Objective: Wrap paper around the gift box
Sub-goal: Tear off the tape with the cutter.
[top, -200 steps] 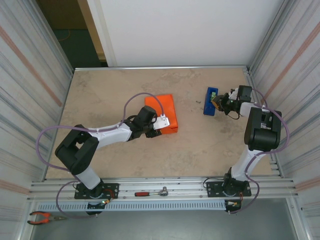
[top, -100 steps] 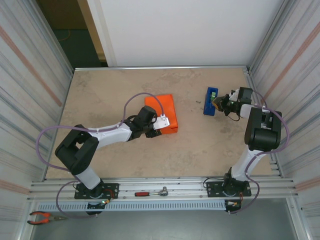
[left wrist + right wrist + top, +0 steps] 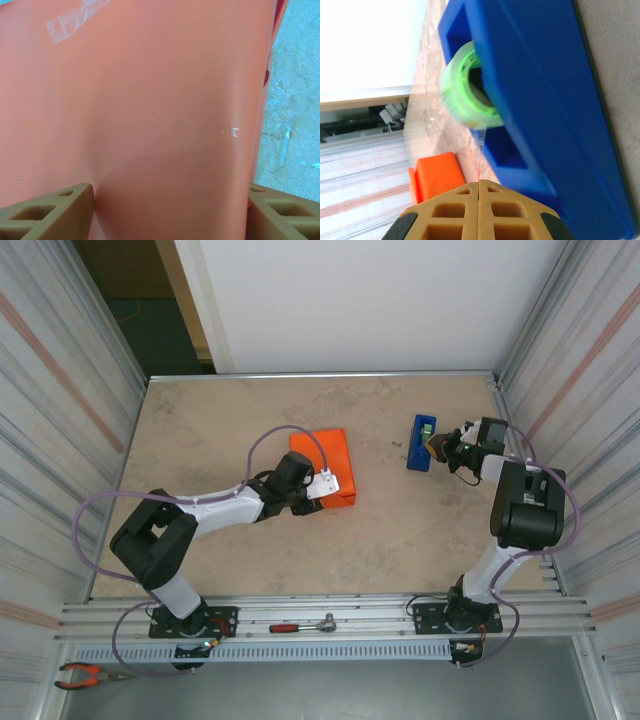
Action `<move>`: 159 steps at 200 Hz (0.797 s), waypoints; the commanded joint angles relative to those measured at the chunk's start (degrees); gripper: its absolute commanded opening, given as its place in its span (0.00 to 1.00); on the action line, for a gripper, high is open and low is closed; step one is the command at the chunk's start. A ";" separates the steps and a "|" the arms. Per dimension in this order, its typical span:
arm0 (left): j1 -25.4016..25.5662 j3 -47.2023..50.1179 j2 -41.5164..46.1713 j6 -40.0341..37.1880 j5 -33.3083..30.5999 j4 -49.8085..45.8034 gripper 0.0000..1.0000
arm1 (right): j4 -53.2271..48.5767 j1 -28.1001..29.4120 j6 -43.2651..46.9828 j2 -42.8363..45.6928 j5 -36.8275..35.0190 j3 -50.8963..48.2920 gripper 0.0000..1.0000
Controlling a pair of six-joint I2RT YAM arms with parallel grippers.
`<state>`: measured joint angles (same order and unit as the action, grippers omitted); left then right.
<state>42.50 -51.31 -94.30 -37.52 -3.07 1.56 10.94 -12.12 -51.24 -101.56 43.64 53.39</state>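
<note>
A flat tan table (image 3: 400,530) sits in a small room with a white wall (image 3: 380,300) at the back and ribbed metal walls at the sides. The left arm starts at the near edge, bends at its elbow close to the left wall, then lies long and low, reaching out to the middle of the table. Its left pincer (image 3: 322,485) (image 3: 170,215) comes down on the gift box (image 3: 320,450) (image 3: 150,100), which is covered in orange paper (image 3: 190,60). The two tan fingers (image 3: 45,210) are spread wide against the box. The box is wider than the gap between them, so the pincer is not pinching it. The paper dents in a little next to one finger. A small bit of clear tape (image 3: 75,17) is stuck on the paper, far ahead of the fingers. The right arm stands up tall from its base, folds over at the top, and points its wrist mostly to the left. The right pincer (image 3: 438,445) (image 3: 479,187) is pressed together. Just past its tips is the blue tape dispenser (image 3: 421,442) (image 3: 545,100) with a green roll (image 3: 465,90) inside. A thin strip of tape (image 3: 481,150) runs from the roll down to where the fingers meet, and they pinch it. The orange box (image 3: 437,175) is well apart from this pincer, off to its left.
</note>
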 commanded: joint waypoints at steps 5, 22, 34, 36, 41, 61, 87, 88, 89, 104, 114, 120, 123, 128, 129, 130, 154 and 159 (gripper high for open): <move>0.23 0.24 -1.24 0.29 0.73 -3.49 0.70 | 2.08 0.47 -2.55 6.35 2.24 -1.83 0.00; 0.24 0.25 -1.31 0.27 0.85 -3.46 0.69 | 1.84 0.78 -2.72 8.03 1.67 -3.70 0.00; 0.22 0.21 -1.36 0.32 0.79 -3.53 0.69 | 1.94 1.00 -2.96 9.16 1.17 -5.31 0.00; 0.24 0.19 -1.33 0.31 0.72 -3.57 0.69 | 1.97 1.03 -2.98 9.27 1.07 -5.57 0.00; 0.24 0.16 -1.30 0.27 0.76 -3.57 0.69 | 1.88 1.17 -3.00 9.72 0.81 -6.28 0.00; 0.28 0.24 -1.32 0.19 0.79 -3.54 0.69 | 1.91 1.56 -3.16 11.33 0.01 -8.79 0.00; 0.30 0.16 -1.29 0.20 0.84 -3.63 0.69 | 1.87 2.10 -3.38 13.22 -1.21 -11.83 0.00; 0.30 0.16 -1.30 0.23 0.81 -3.65 0.69 | 1.93 2.14 -3.40 13.31 -1.29 -11.95 0.00; 0.26 0.20 -1.31 0.24 0.84 -3.66 0.69 | 1.95 2.12 -3.41 13.40 -1.37 -12.10 0.00; 0.27 0.22 -1.25 0.17 0.85 -3.66 0.69 | 2.07 2.28 -3.89 14.46 -2.10 -13.94 0.00; 0.30 0.24 -1.30 0.16 0.87 -3.66 0.69 | 2.46 2.36 -4.41 15.04 -2.47 -15.16 0.00; 0.26 0.24 -1.28 0.17 0.87 -3.62 0.69 | 2.65 2.46 -4.63 15.46 -2.81 -15.87 0.00; 0.30 0.24 -1.31 0.23 0.96 -3.65 0.69 | 2.80 2.45 -4.73 15.69 -2.97 -16.21 0.00; 0.30 0.24 -1.30 0.19 0.85 -3.67 0.69 | 2.94 2.54 -4.90 15.99 -3.18 -16.77 0.00; 0.30 0.20 -1.31 0.18 0.86 -3.63 0.69 | 2.90 2.58 -4.95 16.06 -3.20 -16.88 0.00; 0.30 0.22 -1.32 0.17 0.87 -3.65 0.69 | 2.88 2.56 -4.98 16.09 -3.25 -16.99 0.00; 0.29 0.24 -1.26 0.19 0.87 -3.67 0.69 | 3.11 2.80 -5.18 16.83 -4.19 -18.89 0.00; 0.30 0.23 -1.32 0.15 0.88 -3.63 0.69 | 3.17 2.89 -5.18 16.79 -4.30 -19.16 0.00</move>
<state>42.50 -51.31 -94.30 -37.54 -3.05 1.54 14.24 -9.96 -55.20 -86.50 39.68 36.03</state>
